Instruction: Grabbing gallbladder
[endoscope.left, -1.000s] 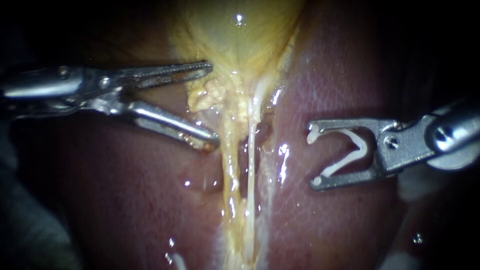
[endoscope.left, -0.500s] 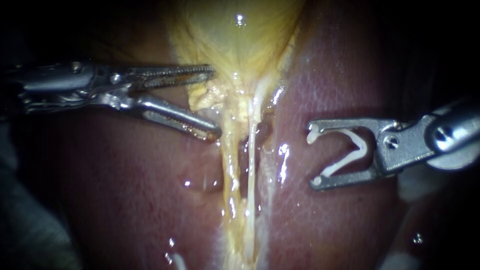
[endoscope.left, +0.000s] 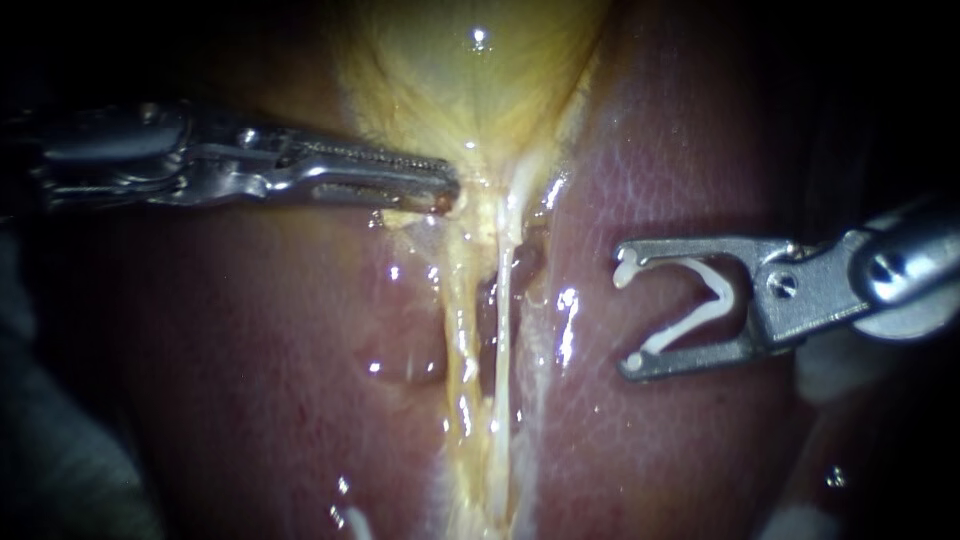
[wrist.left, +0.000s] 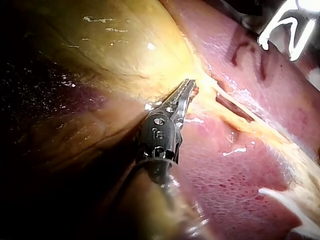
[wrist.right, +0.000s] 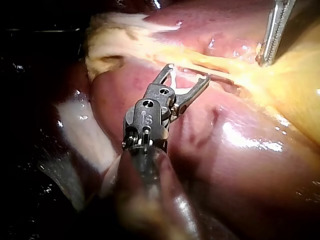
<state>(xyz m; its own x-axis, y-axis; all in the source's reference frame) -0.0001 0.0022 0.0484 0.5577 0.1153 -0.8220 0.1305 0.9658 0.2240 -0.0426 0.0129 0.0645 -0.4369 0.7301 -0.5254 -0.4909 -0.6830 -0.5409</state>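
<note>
Endoscope view: gallbladder (endoscope.left: 470, 80) yellow at top centre, tapering down into pale strands (endoscope.left: 500, 340) that run between liver (endoscope.left: 650, 180) surfaces. Left instrument (endoscope.left: 445, 185) comes in level. Its jaws are nearly together, pinching yellow tissue at the gallbladder's narrow lower end. Right instrument (endoscope.left: 628, 315) sits well apart over liver, jaws wide, with a white clip (endoscope.left: 690, 318) seated between them and touching both. Bare wet liver lies between the two tips. The view goes dark at both side edges.
</note>
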